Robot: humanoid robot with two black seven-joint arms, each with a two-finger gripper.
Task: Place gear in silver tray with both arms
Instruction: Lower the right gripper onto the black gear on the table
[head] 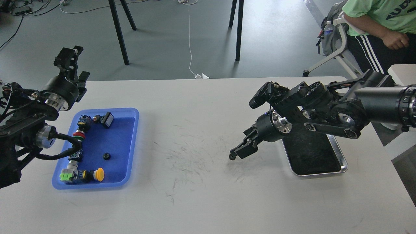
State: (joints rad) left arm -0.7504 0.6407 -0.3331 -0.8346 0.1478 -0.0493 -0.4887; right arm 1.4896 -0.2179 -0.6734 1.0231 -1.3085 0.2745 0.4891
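White tabletop (pixel 201 195), scuffed with grey marks near its middle, carries two trays: one blue tray (pixel 130 114) on the left and one silver tray (pixel 341 162) on the right, well apart. Grey floor lies beyond, with black furniture legs, a white cable, and one seated person (pixel 377 29) in a green shirt at the far right.

One small black gear (pixel 106 156) lies in the blue tray, on bare blue bottom, apart from the other parts. Along the tray's left side and front runs a line of push-button switches (several, their exact count hard to tell), among them one yellow-capped button (pixel 99 174), one with a red and green collar (pixel 78 134), and one black square-capped piece (pixel 107 119) near the back.

Left pincer (pixel 72 55) is raised beyond the blue tray's back left corner, pointing away; whether its fingers are apart I cannot tell. Right pincer (pixel 234 155) points down and left, low over the bare tabletop just left of the silver tray; its fingers look closed on a small dark piece (pixel 231 157) at the tips, possibly a second gear. Right arm crosses above the silver tray, whose dark bottom shows nothing lying in it.
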